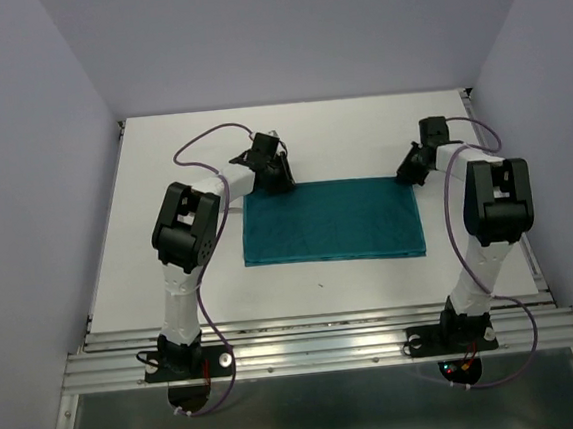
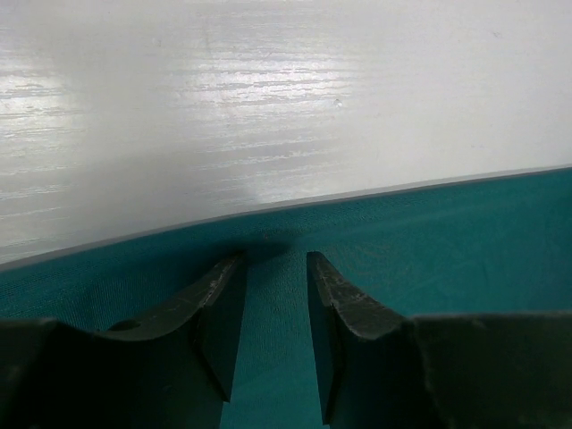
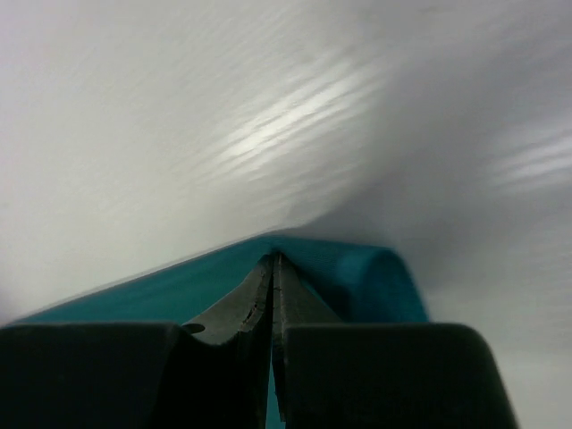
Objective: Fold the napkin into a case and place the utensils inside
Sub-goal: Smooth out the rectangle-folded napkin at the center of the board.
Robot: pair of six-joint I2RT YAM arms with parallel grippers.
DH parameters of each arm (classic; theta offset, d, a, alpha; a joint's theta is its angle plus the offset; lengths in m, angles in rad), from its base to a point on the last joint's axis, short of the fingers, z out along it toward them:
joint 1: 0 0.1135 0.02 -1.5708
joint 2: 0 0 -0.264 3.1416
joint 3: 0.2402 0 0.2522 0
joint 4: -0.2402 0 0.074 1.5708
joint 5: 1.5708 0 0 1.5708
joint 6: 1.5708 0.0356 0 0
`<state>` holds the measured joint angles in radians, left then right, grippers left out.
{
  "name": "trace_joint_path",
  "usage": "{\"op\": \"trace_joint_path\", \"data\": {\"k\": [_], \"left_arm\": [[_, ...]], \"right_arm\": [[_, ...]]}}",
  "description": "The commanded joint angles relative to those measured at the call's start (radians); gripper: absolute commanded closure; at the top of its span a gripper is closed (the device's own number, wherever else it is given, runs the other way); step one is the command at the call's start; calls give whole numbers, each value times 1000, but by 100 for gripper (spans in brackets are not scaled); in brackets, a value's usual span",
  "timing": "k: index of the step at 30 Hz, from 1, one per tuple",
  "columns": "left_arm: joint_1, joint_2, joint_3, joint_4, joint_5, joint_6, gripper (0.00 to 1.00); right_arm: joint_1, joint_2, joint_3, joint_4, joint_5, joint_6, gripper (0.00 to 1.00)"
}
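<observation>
The right gripper (image 3: 274, 260) has its jaws pressed together on the far right corner of the napkin (image 1: 332, 220), and the teal cloth bunches up around its tips. The left gripper (image 2: 273, 261) stands with its jaws apart, low over the napkin's far left edge, with cloth showing between the fingers (image 2: 217, 299). The rest of the napkin lies spread flat as a wide rectangle in the middle of the white table (image 1: 309, 132).

Napkin (image 1: 332, 222) on table (image 1: 171, 275) (left pincer (image 1: 284, 183), right pincer (image 1: 406, 177) at far corners).
</observation>
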<state>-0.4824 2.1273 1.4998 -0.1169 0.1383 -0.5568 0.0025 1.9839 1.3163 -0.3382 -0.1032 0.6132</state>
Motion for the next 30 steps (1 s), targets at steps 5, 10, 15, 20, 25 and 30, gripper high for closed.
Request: {"op": "trace_joint_path", "data": {"k": [5,10,15,20,25,30], "left_arm": [[5,25,33,-95,-65,54,55],[36,-16,13,-109,-94,66,55],[91,-56,-39,-102,-103,78,55],[146,-89,-99,-95,-124,89,55],[185,-93,-131,-87,-128,93,55],[199,-87,-136,-87,-167,101,55]], "right_arm": [[-82,-63,-72,-19,99,-44,94],[-82,-57,-80,-16,141,-49,94],[-82,-51,-81,-15,143,-52,95],[-82,-48,-89,-9,143,-52,94],[-82,-50,-95,-12,164,-58,94],[-82,-54,-94,-10,166,-58,94]]}}
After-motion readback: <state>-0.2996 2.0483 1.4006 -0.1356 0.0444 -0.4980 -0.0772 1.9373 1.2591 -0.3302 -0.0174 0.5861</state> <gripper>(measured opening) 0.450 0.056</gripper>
